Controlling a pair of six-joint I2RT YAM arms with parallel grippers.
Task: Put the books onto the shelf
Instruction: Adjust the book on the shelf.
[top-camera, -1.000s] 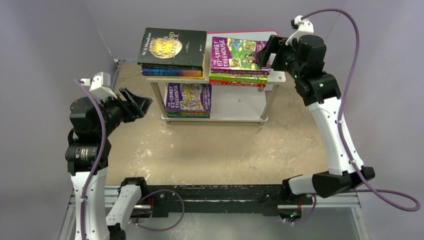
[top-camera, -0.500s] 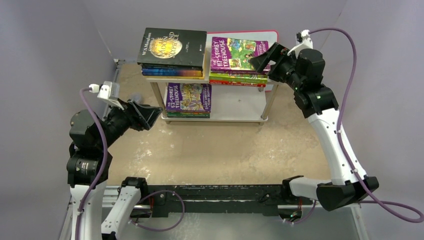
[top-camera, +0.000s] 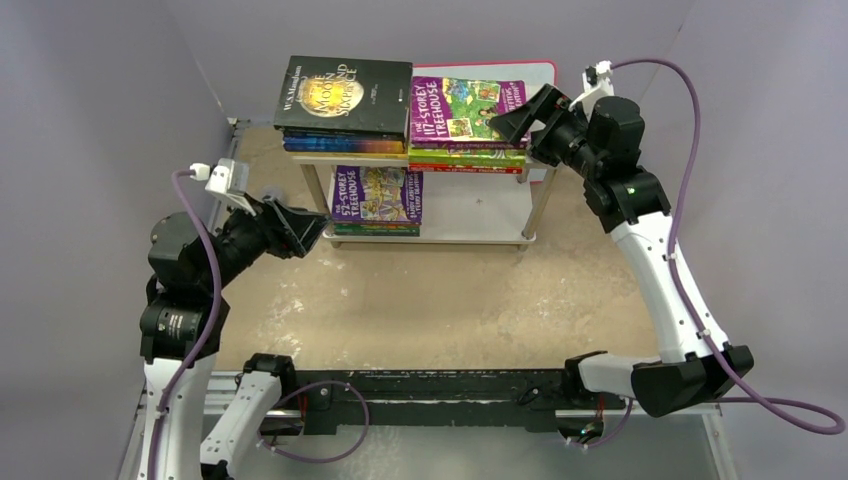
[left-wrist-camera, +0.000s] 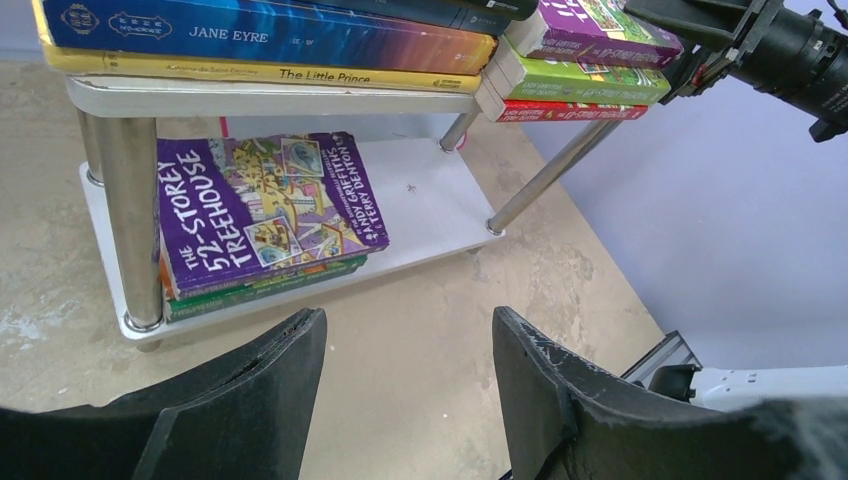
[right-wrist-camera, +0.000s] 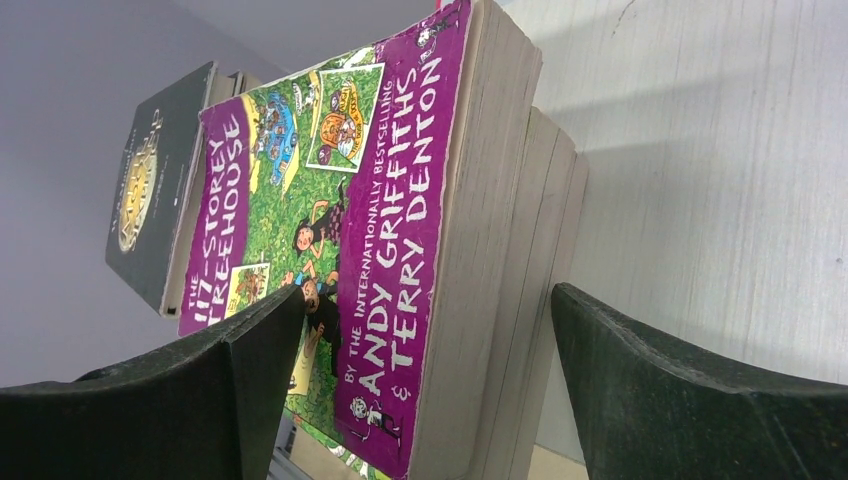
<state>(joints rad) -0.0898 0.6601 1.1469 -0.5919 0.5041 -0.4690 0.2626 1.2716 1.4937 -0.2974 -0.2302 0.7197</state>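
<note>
Jaws spread, the right gripper (top-camera: 512, 116) flanked the 117-Storey Treehouse stack (top-camera: 460, 105) at the top board's right edge on the shelf (top-camera: 470, 205). The left gripper (top-camera: 305, 225) gaped empty. Seemingly final squaring; next, retreat cleanly.

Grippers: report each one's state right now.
Left gripper: open, empty, facing the shelf and its lower tier.
Right gripper: open, jaws straddling the edge of the 117-Storey Treehouse stack, not clamped.

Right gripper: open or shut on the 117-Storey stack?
Open. The right gripper straddles the 117-Storey Treehouse stack edge, jaws wide; a clear gap shows between stack and one finger.
</note>
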